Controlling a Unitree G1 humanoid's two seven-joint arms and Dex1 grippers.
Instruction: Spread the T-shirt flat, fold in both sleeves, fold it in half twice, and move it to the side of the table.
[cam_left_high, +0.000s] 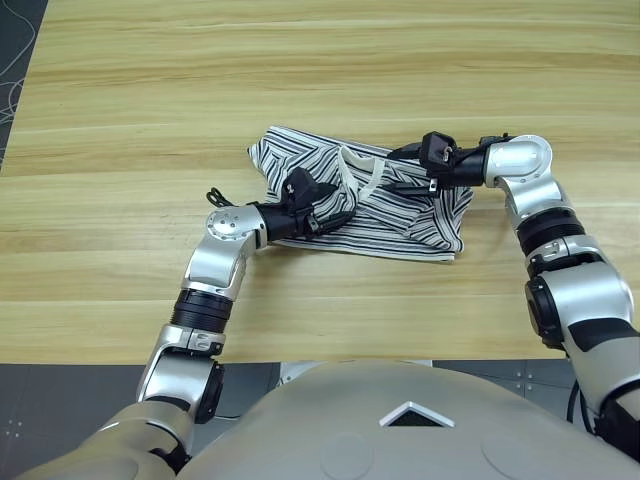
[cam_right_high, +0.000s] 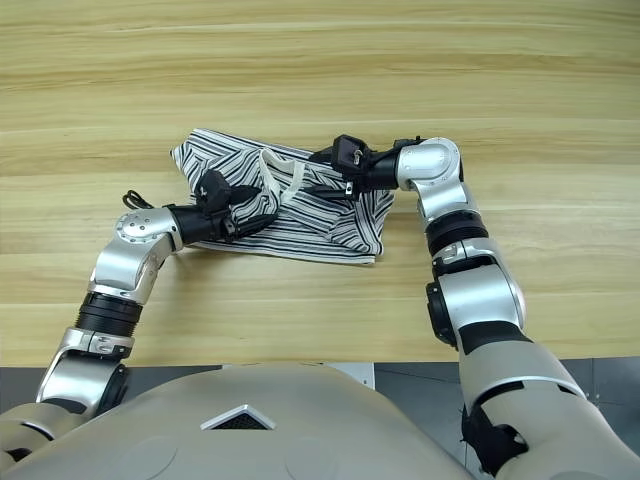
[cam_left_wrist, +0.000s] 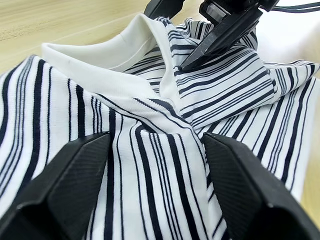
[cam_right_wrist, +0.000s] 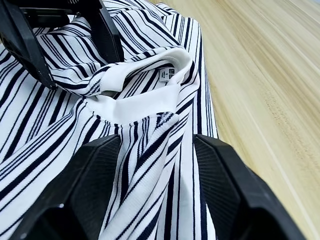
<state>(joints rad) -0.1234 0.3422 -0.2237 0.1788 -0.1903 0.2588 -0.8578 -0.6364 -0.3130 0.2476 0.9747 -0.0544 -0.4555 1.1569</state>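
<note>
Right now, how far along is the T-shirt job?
Nothing looks finished. The T-shirt lies bunched and creased mid-table, with its collar rumpled. In hand: the left gripper and right gripper are both open, each straddling a ridge of fabric near the collar. Left to do: spreading it flat, folding in both sleeves, two half folds, and the move to the side.

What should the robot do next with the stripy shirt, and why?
Probably pinch the cloth. The T-shirt lies bunched with its collar flipped up, and the left claw and right claw each sit open astride striped fabric, so gripping comes before pulling it flat.
</note>
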